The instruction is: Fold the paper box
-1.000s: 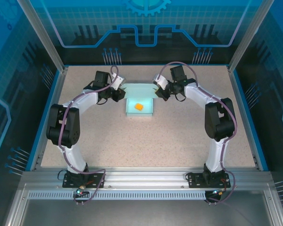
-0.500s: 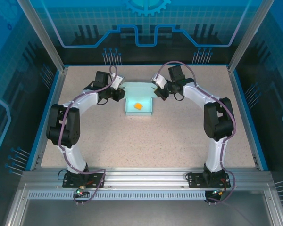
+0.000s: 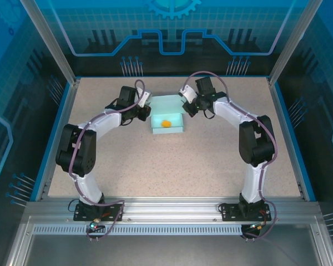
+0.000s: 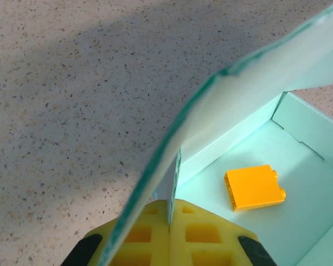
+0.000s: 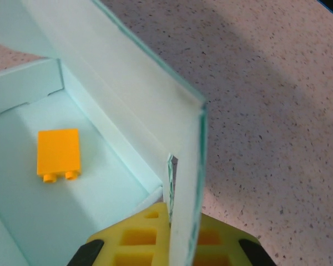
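Tearing threatens the paper box [image 3: 167, 105] (thin card) if the left gripper [image 4: 169, 213] and right gripper [image 5: 169, 213], each clamped on a flap, pull unevenly.

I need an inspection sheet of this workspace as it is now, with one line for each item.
Surface: speckled beige table with a blue border.
Job's things: paper box, pale blue, open on top, flaps raised.
Clutter: orange block lying on the box floor.
Grippers: left gripper shut on a card flap at the box's left side; right gripper shut on one at its right side.
Cables: purple cables run along both arms, none over the box.
Surroundings: blue printed walls; aluminium rail at the near edge.
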